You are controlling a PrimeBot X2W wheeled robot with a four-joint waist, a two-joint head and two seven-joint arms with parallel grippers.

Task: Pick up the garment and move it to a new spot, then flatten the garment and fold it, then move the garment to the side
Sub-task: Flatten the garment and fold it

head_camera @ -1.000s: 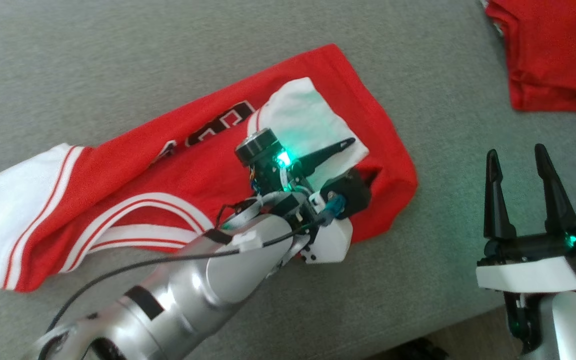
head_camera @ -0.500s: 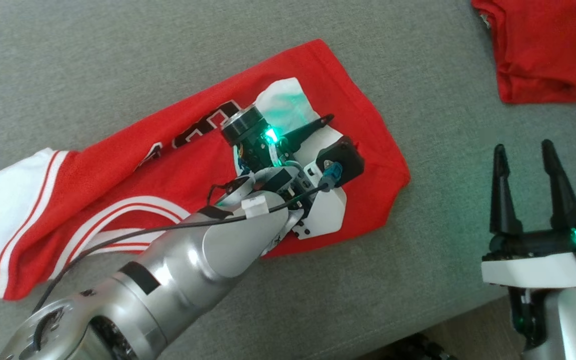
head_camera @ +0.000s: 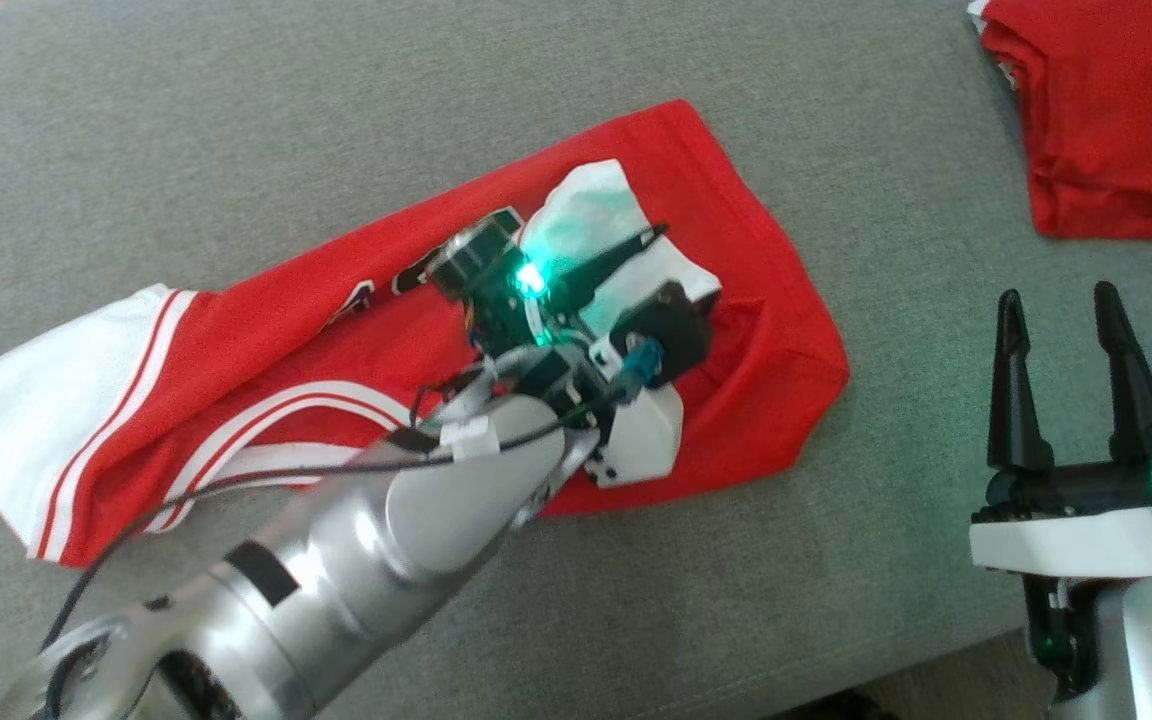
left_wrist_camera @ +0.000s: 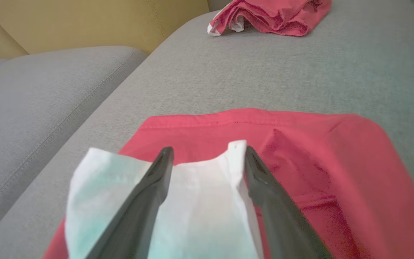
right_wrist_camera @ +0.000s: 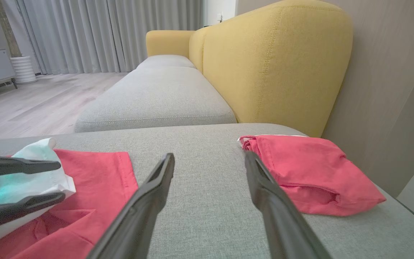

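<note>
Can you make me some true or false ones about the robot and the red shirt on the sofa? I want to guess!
1. The right gripper is holding the jersey. False: it is open above the grey cushion, holding nothing.
2. The left gripper has its fingers on either side of the jersey's white flap. True.
3. Another red garment lies apart from the jersey. True.
4. The sofa's backrest is blue. False: it is yellow.

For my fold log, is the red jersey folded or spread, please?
Partly folded: a white flap lies doubled over the red jersey.
</note>
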